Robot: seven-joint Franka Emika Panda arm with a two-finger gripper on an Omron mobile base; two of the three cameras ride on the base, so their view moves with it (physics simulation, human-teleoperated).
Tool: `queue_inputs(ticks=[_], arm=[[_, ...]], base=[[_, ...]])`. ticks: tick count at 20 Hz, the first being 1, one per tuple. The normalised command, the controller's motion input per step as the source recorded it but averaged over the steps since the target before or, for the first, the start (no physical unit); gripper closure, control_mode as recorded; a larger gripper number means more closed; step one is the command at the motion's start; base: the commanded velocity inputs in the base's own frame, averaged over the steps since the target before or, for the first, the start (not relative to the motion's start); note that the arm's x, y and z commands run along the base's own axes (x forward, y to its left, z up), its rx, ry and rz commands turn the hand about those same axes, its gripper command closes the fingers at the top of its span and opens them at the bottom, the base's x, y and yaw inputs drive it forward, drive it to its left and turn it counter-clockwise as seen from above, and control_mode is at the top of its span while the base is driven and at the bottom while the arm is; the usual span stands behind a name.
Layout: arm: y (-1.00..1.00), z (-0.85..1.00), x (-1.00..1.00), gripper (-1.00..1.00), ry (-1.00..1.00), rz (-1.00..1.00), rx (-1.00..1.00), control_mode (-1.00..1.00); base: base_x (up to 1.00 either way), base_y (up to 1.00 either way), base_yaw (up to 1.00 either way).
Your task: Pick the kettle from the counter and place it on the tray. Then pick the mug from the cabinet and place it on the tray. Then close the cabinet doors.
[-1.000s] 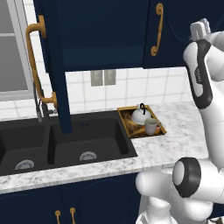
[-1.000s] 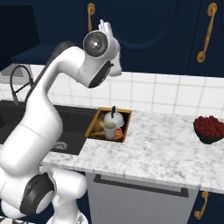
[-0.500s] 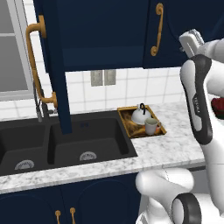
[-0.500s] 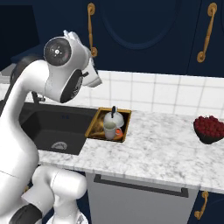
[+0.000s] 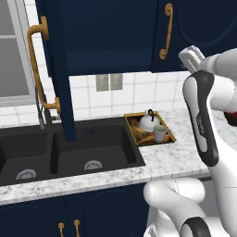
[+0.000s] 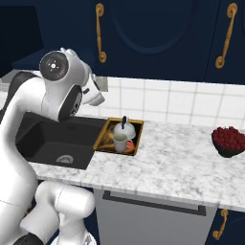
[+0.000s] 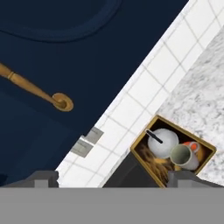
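Showing open cabinet door (image 5: 55, 69), left base view; gripper (image 7: 113, 177) wide open, empty, above tray (image 7: 146, 136).

A glossy white arm (image 5: 203, 120) of rounded segments, with dark grey joints and round dark end caps.

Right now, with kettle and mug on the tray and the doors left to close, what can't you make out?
- Cabinet inside: cut off by the top edge in the left base view.
- Open cabinet door: edge-on in the left base view; top cut off.
- Tray floor: largely covered by the kettle and mug.
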Motion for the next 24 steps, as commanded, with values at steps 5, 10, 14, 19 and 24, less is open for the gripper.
queue_inputs(ticks=[5, 10, 14, 19, 24], arm=[[0.57, -0.24, -0.35, -1.00, 0.00, 0.00, -0.02, -1.00], [0.54, -0.06, -0.27, -1.00, 0.00, 0.00, 0.00, -1.00], [0.62, -0.10, -0.14, -1.00, 0.00, 0.00, 0.00, -1.00], [0.59, -0.01, -0.20, -1.00, 0.05, 0.00, 0.00, -1.00], [0.53, -0.02, -0.23, -1.00, 0.01, 0.00, 0.01, -1.00]], base=[[0.00, 0.00, 0.00], [0.00, 0.00, 0.00], [0.00, 0.00, 0.00], [0.00, 0.00, 0.00], [0.00, 0.00, 0.00]])
